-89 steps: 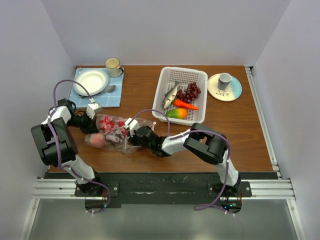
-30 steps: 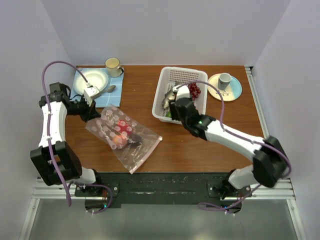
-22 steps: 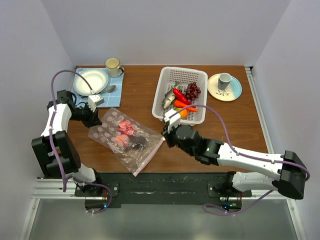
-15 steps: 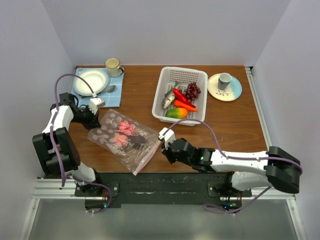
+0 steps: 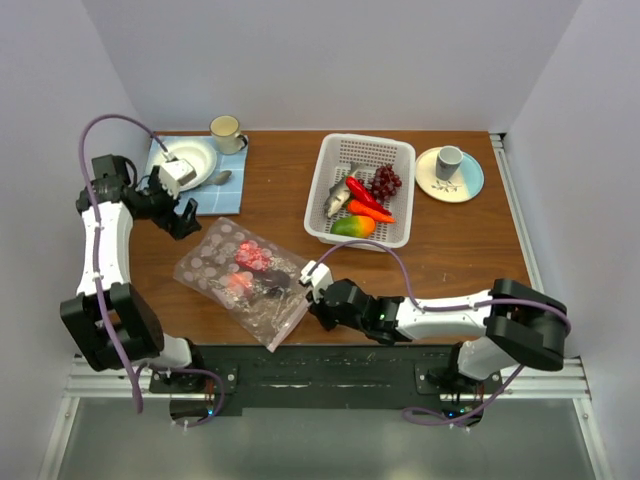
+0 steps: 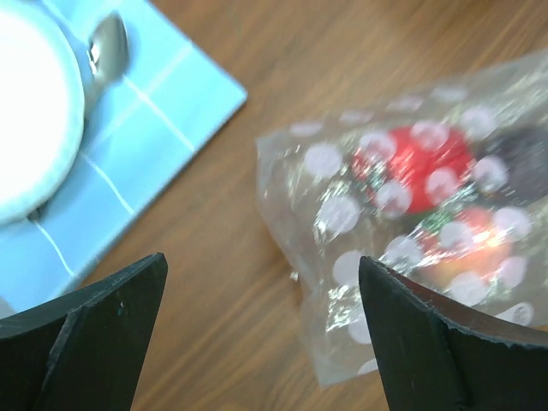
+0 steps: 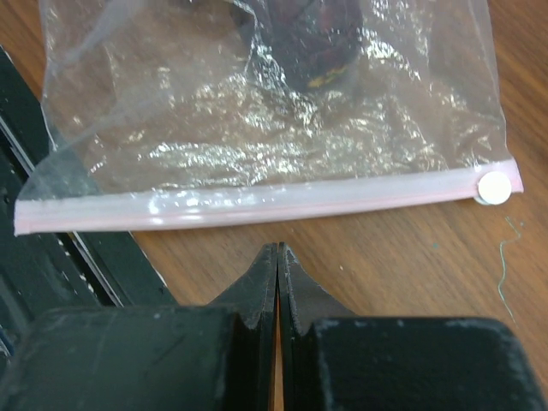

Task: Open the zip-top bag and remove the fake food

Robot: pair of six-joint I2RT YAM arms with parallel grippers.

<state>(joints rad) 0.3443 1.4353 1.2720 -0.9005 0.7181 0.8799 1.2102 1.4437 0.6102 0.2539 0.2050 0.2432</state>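
Left gripper (image 5: 186, 214) drawn back off crinkly dotted zip-top bag (image 5: 215, 268), jaws spread, right gripper (image 7: 278, 250) jaws pressed together just short of pink zip strip (image 7: 257, 199), fake food (image 5: 248, 262) inside, wooden table (image 5: 460, 260), white walls (image 5: 330, 60)

Left arm: upright, elbow high, wrist by the near edge of the blue placemat. Left gripper (image 6: 261, 261): jaws spread wide, empty. Right arm: stretched low along the bag's near-right side. Right gripper (image 7: 278, 248): fingers pressed together, tips just short of the bag's zip edge.
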